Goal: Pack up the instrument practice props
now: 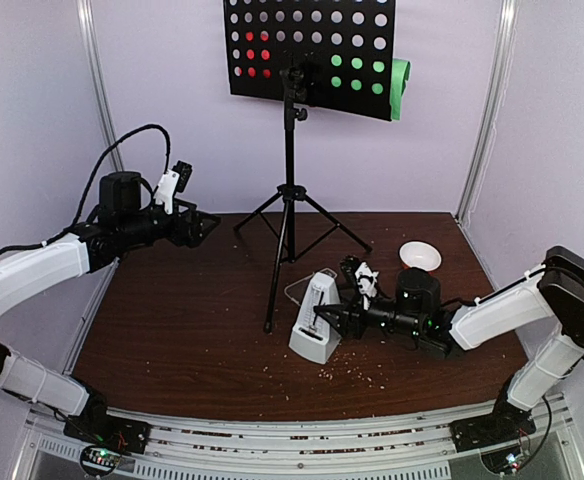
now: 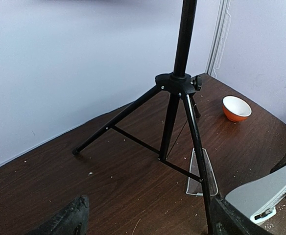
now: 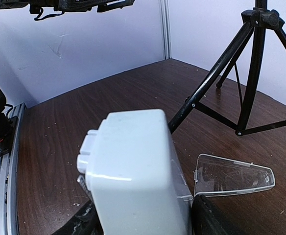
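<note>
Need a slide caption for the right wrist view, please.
Right gripper clasps the white metronome; clear cover lies flat beside it, tripod legs behind.

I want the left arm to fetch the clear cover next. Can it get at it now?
Probably not directly. The clear cover lies beyond a leg of the music stand, which stands between it and the open left gripper; the metronome in the right gripper crowds it too.

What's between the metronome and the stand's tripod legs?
The clear plastic cover, lying flat on the table beside the metronome, short of the tripod legs. The right wrist view shows it best.
</note>
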Tool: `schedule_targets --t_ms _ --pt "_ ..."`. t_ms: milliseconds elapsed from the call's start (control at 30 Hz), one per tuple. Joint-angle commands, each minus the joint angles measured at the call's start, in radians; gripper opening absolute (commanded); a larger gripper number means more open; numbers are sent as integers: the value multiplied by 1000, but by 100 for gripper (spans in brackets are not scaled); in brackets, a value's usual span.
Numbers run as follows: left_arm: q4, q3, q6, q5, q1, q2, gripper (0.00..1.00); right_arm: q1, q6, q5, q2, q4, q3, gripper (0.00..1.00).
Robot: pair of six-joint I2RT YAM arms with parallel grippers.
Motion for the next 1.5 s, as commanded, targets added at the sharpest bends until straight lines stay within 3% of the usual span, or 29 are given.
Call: schedule_targets --t_ms 0,1467 --pt "47 -6 4 -8 4 12 88 6 28 11 -16 26 -22 62" --pt "46 -10 4 -16 4 32 88 6 209 9 72 125 -10 62"
